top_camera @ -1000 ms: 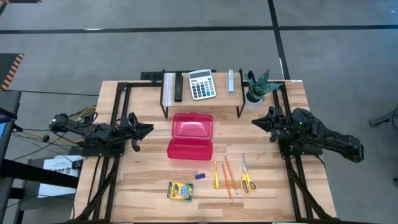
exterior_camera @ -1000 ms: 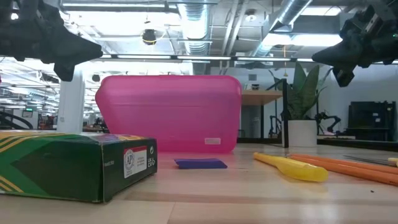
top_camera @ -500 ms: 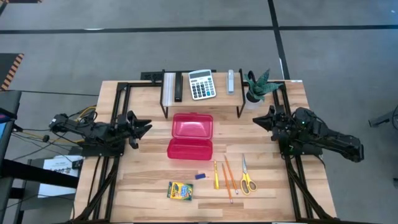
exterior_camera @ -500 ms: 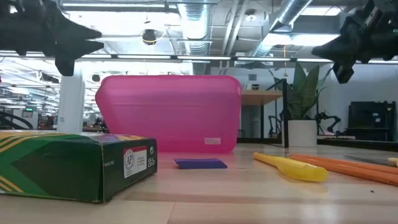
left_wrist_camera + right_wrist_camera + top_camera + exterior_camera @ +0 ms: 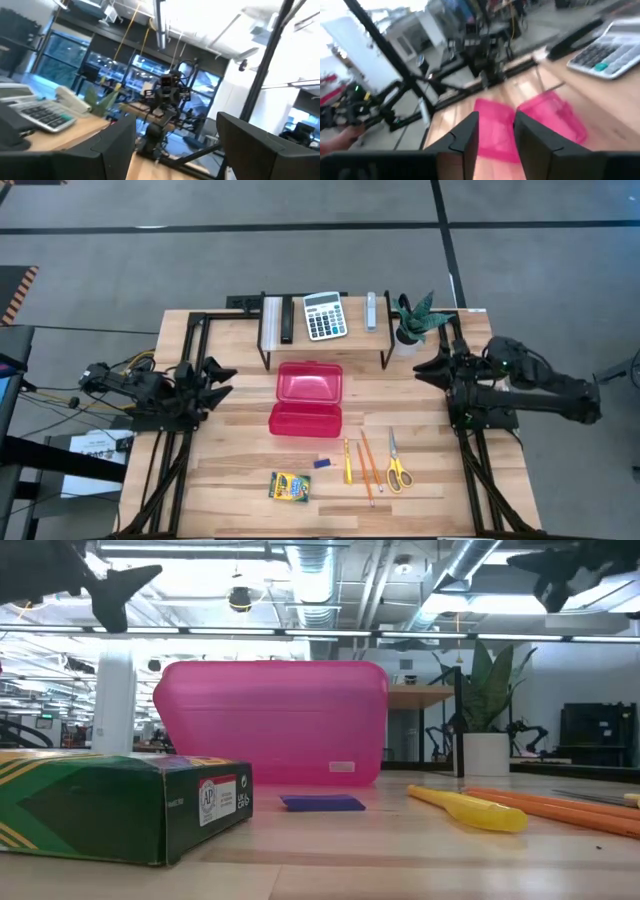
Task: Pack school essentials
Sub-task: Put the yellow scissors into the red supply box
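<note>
Nearest the front edge of the surface (image 5: pixel 240 510), before the red case (image 5: pixel 308 398), the crayon box (image 5: pixel 289 486), eraser (image 5: pixel 321 463), pencils (image 5: pixel 366 465) and scissors (image 5: pixel 397 464) are laid. The case's contents cannot be told. Beside it, the left claw (image 5: pixel 216 377) is spread wide, the right claw (image 5: pixel 428 368) narrowly parted, both empty.

Pale planked wood table (image 5: pixel 240 480), translucent glossy pink plastic case (image 5: pixel 306 399), printed cardboard crayon box (image 5: pixel 290 486).

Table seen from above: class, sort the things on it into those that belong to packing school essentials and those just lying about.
For the job: scissors, pencils, eraser, crayon box, red case.

Just lying about: calculator, potted plant.
</note>
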Controlling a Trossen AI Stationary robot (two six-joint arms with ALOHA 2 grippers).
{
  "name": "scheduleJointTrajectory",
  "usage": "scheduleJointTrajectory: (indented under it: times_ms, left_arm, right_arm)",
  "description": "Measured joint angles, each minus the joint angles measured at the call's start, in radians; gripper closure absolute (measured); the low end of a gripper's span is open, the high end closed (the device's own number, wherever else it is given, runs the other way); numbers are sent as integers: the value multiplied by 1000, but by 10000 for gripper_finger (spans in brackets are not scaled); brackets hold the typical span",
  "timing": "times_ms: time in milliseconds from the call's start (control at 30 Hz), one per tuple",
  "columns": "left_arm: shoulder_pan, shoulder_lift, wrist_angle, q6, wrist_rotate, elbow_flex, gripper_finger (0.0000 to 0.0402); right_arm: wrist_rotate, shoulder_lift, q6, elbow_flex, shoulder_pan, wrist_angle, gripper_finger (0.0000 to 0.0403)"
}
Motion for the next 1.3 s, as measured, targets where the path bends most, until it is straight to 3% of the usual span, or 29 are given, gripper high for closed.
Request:
scheduleJointTrajectory:
  times_ms: [333, 533, 700, 833, 1067, 1300]
  left_arm:
    - [0, 0, 1, -19, 12, 0, 138]
    - [0, 0, 1, -22, 12, 0, 138]
    - [0, 0, -1, -21, 22, 0, 138]
    - [0, 0, -10, -21, 22, 0, 138]
    - [0, 0, -10, -21, 19, 0, 138]
    - [0, 0, -10, -21, 26, 0, 138]
  right_arm:
    - [-73, 321, 222, 125, 279, -62, 207]
    - [-168, 529, 498, 247, 443, -316, 217]
    - [-142, 656, 654, 320, 566, -491, 233]
    - [-118, 732, 718, 322, 653, -517, 243]
    - [-65, 854, 826, 323, 705, -484, 253]
    - [-62, 991, 808, 323, 696, -489, 252]
